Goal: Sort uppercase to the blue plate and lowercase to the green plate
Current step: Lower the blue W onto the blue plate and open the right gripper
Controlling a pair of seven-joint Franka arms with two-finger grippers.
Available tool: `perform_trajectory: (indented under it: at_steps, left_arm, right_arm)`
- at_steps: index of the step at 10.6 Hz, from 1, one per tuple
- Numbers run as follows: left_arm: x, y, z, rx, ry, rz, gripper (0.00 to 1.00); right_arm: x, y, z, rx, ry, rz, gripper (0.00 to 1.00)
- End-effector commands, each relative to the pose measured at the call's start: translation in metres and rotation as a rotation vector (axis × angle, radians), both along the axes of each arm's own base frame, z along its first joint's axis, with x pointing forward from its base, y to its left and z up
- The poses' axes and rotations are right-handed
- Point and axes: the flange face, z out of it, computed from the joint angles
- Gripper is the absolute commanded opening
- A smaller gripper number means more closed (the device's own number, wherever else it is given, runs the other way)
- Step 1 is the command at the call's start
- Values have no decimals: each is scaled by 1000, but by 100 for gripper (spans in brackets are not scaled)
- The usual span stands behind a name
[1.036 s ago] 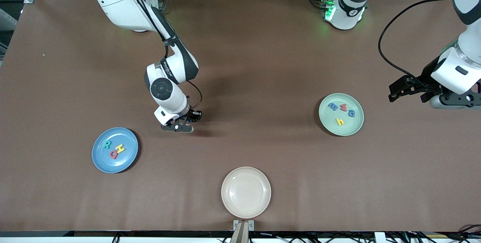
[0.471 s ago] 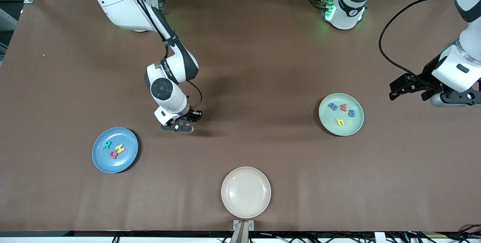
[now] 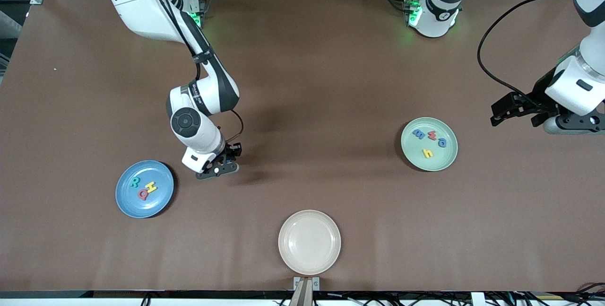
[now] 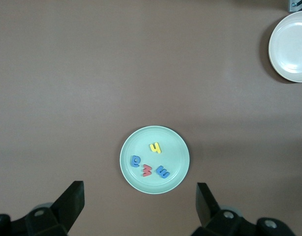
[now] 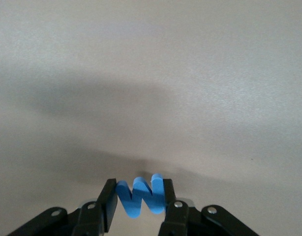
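My right gripper [image 3: 223,162] is shut on the blue M [image 5: 141,195], an uppercase letter held upright between the fingers, over bare table beside the blue plate [image 3: 126,202]. That plate holds the teal R [image 3: 134,182], yellow H [image 3: 151,187] and red Q [image 3: 142,195]. The green plate [image 3: 443,158] carries the lowercase letters: blue m [image 3: 419,134], red w [image 3: 431,135], blue a [image 3: 442,143] and yellow h [image 3: 427,153]. My left gripper [image 3: 508,109] hangs open and empty beside the green plate [image 4: 174,150], toward the left arm's end of the table.
A bare beige plate [image 3: 309,242] sits near the table's front edge, nearer the front camera than both other plates; the left wrist view also shows that beige plate [image 4: 291,46]. A metal bracket [image 3: 306,283] stands at the edge just below it.
My right arm has carried the blue M toward the blue plate. The left arm has barely shifted.
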Motion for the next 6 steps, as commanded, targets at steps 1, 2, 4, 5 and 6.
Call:
perform_trajectory:
  at_steps: [1,2,4,5,6]
  left_arm:
    - [-4,3,8,-14,5,-17,100]
    - [-3,3,10,-16,0,-15,100]
    - [-4,3,10,-17,6,-16,100]
    - [-4,3,14,-17,5,-16,100]
    - [-4,3,14,-17,7,-15,100]
  right_arm:
    - [2,-1,5,8,4,11,0]
    - [6,-5,9,9,-2,2,0]
    - [26,-40,16,10,-22,-36,0]
    - [40,-70,21,6,-36,-67,0]
    - [51,-92,27,7,-49,-66,0]
